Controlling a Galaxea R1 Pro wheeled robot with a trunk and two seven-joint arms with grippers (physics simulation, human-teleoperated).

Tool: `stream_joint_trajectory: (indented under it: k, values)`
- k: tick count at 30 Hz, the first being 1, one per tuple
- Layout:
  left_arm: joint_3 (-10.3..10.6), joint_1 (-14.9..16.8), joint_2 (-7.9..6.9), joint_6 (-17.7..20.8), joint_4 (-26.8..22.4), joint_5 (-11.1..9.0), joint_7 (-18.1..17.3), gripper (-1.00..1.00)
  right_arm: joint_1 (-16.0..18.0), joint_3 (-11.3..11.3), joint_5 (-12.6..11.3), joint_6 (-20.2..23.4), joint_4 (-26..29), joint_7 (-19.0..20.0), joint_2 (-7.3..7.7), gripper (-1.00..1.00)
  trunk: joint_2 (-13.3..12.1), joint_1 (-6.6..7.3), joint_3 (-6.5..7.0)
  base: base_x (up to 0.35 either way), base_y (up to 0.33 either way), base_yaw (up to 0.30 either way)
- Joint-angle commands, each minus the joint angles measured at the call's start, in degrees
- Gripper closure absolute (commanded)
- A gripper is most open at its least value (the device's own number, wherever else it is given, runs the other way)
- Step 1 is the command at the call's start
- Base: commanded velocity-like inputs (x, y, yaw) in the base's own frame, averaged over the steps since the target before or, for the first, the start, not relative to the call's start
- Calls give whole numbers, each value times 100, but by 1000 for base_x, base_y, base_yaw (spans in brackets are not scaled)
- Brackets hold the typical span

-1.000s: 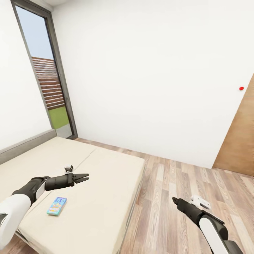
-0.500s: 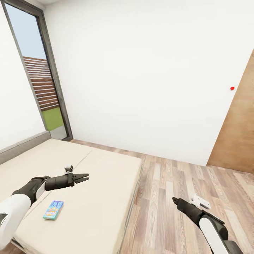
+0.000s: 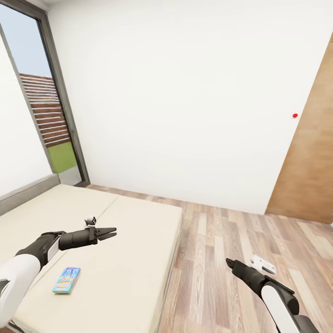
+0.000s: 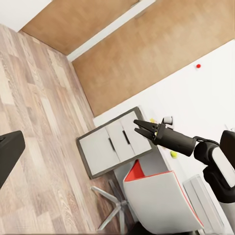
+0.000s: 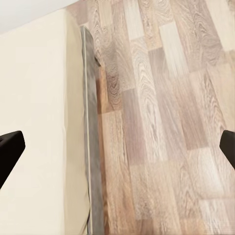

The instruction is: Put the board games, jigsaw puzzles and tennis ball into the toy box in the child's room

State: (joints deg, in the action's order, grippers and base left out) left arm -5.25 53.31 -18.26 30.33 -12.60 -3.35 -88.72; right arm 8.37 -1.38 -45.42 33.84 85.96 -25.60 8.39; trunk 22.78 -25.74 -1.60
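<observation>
Drift of the whole view was the only change over the last second: the window slid left and the small teal-blue board game (image 3: 66, 280) sank lower in the frame, so the robot's body was turning, not the toy. That put the game slightly farther from the left gripper (image 3: 111, 231), which hovered above the bed (image 3: 138, 259), fingers spread and empty. The box lay flat near the mattress edge, brightly printed. The right gripper (image 3: 228, 262) hung over the floor, also spread wide.
</observation>
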Motion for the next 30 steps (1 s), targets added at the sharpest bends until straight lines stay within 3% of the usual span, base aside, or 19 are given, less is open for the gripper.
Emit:
stream_joint_trajectory:
  k: [1, 16, 30]
  values:
    - [-11, 4, -1, 61, 0, 10, -23, -100, 7, -12, -55, 4, 6, -59, 5, -100, 14, -4, -14, 0, 211, -171]
    - [-11, 4, -2, 61, 1, 10, -23, -100, 7, -13, -55, 7, 7, -59, 5, -100, 14, -4, -14, 0, 104, -244]
    - [-11, 4, -2, 61, 1, 10, -23, -100, 7, -12, -55, 7, 6, -59, 5, -100, 14, -4, -14, -21, 47, -35]
